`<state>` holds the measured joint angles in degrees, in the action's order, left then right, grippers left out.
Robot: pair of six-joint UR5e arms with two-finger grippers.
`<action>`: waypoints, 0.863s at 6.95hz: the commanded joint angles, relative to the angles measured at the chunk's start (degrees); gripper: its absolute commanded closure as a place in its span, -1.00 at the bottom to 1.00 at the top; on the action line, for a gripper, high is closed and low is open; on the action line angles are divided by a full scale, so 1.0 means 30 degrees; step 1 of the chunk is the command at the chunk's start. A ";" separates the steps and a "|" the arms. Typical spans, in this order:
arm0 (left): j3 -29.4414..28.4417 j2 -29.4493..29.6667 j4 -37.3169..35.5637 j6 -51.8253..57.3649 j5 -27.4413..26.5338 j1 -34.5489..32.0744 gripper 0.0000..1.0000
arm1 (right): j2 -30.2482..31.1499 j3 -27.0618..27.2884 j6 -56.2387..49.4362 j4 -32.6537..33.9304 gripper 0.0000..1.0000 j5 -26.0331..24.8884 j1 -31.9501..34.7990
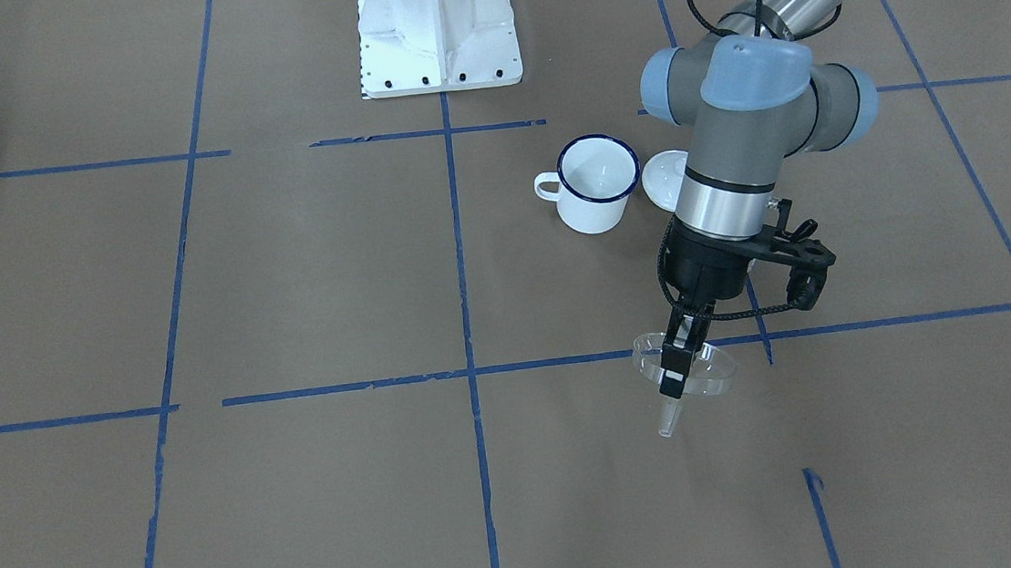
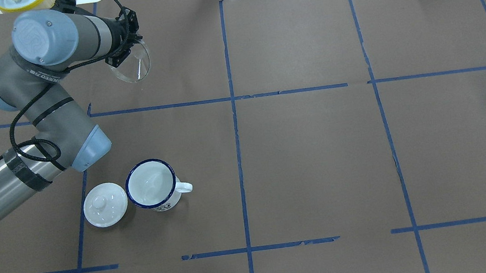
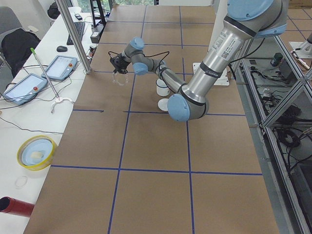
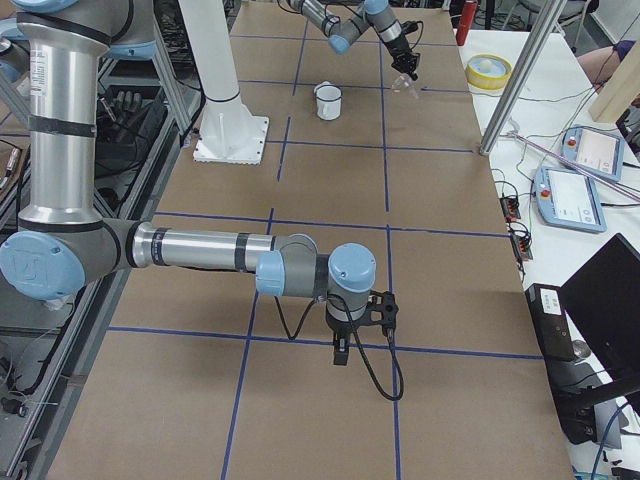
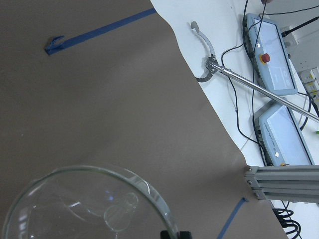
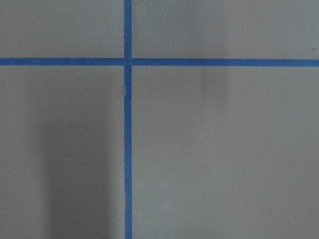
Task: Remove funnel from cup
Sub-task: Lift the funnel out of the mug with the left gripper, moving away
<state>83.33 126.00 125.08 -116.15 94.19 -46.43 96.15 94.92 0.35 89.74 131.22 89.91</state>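
The clear funnel (image 1: 706, 374) hangs from my left gripper (image 1: 674, 377), which is shut on its rim, spout pointing down and slightly tilted. It also shows in the overhead view (image 2: 134, 66) and fills the lower left of the left wrist view (image 5: 89, 204). The white cup (image 1: 593, 189) with a dark blue rim stands upright and empty, well apart from the funnel and nearer the robot base (image 2: 152, 187). My right gripper (image 4: 340, 352) hovers low over the paper far from both; I cannot tell whether it is open or shut.
A white domed lid with a knob (image 2: 104, 204) lies right beside the cup, partly hidden by my left wrist in the front view. The white robot base (image 1: 437, 29) stands behind. The table's far edge with teach pendants (image 5: 271, 50) is close to the funnel.
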 commanded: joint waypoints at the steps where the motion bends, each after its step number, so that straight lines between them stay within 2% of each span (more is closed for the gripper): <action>1: -0.1117 0.0041 0.0670 0.1480 -0.0049 0.0039 1.00 | 0.0000 0.0000 0.0000 0.0000 -1.00 0.0000 0.0000; 2: -0.1843 0.0070 0.1453 0.1452 -0.0223 0.0039 1.00 | 0.0000 0.0000 0.0000 0.0000 -1.00 0.0000 0.0000; 3: -0.2720 0.0099 0.3520 0.0582 -0.0457 0.0184 1.00 | 0.0000 0.0000 0.0000 0.0000 -1.00 0.0000 0.0000; 4: -0.2845 0.0070 0.3831 -0.0906 -0.1707 0.0794 1.00 | 0.0000 0.0000 0.0000 0.0000 -1.00 0.0000 0.0000; 6: -0.2875 -0.0017 0.3892 -0.1008 -0.1953 0.0830 1.00 | 0.0000 0.0000 0.0000 0.0000 -1.00 0.0000 0.0000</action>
<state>74.93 126.11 136.28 -118.44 89.08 -44.19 96.15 94.92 0.35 89.74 131.22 89.91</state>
